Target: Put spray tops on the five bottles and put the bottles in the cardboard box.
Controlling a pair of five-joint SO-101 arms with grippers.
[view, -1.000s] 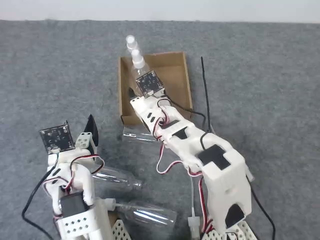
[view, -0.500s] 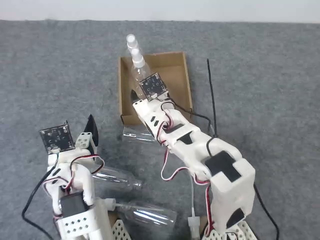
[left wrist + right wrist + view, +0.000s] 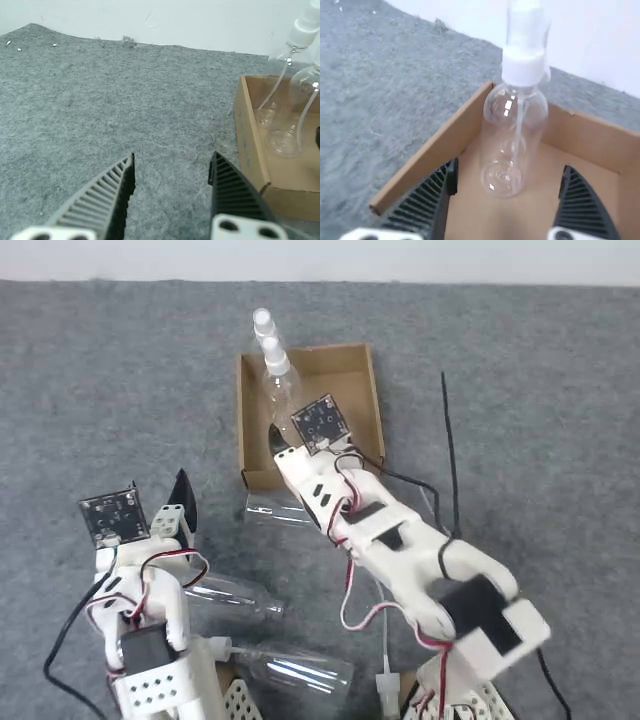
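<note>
Two clear bottles with white spray tops (image 3: pixel 272 358) stand upright in the back left corner of the cardboard box (image 3: pixel 352 400). My right gripper (image 3: pixel 280 437) hovers open over the box's front left part, just in front of them. In the right wrist view the nearer bottle (image 3: pixel 513 131) stands between the open fingers (image 3: pixel 433 198) of the right gripper (image 3: pixel 509 175), untouched. My left gripper (image 3: pixel 172 175) is open over bare carpet at the front left (image 3: pixel 175 502), with the box (image 3: pixel 248 134) to its right. A capless bottle lies by the left arm.
Another clear bottle (image 3: pixel 300 668) lies at the front between the arms, and one more (image 3: pixel 272 510) lies against the box's front wall. A loose spray top with its tube (image 3: pixel 387 680) lies by the right arm's base. A black cable (image 3: pixel 450 440) runs along the right.
The right arm has swung its body to the right and drawn its gripper back a little from the bottles. The left arm has not moved.
</note>
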